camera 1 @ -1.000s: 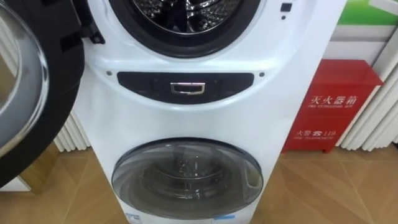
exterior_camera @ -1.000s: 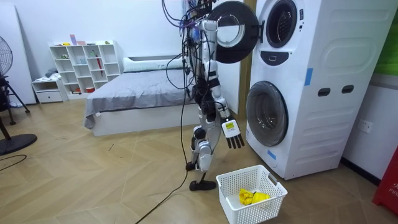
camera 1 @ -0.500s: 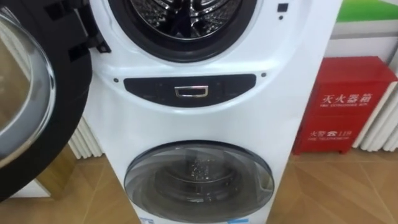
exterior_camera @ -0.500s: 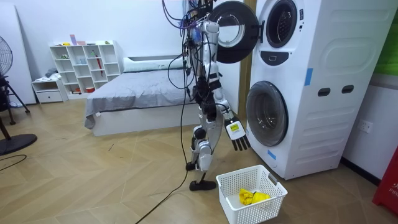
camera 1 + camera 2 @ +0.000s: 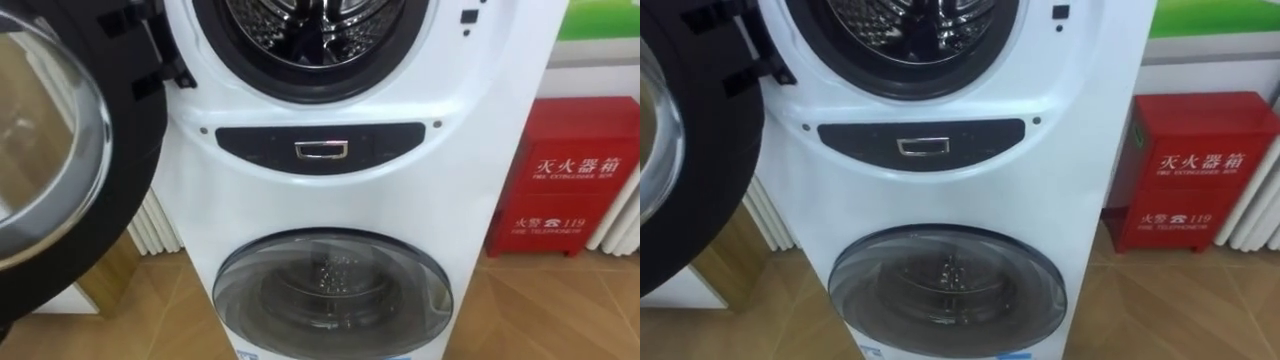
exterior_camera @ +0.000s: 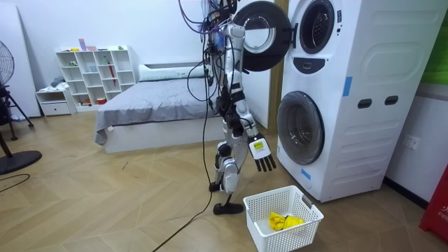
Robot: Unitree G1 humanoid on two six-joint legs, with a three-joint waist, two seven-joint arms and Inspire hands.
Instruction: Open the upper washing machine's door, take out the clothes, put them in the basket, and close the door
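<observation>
I stand facing a white stacked washing machine [image 5: 330,190]. Its upper drum [image 5: 315,30] is open, and the part in view is bare ribbed metal. The round black-rimmed upper door [image 5: 70,170] is swung out to my left. In the room view my right hand [image 6: 264,155] hangs low in front of the lower washer, fingers straight and holding nothing. A white slatted basket [image 6: 306,210] stands on the floor by my feet, with a yellow cloth [image 6: 283,222] lying in it.
The lower washer's glass door [image 5: 335,295] is shut. A red cabinet [image 5: 575,175] stands to the machine's right, and a white radiator [image 5: 155,225] sits behind the open door. A bed [image 6: 147,105] and white shelves [image 6: 94,73] are behind me.
The eye view has shifted a little, so the washer sits further right in the picture. In the room view my right hand swung slightly forward and came back.
</observation>
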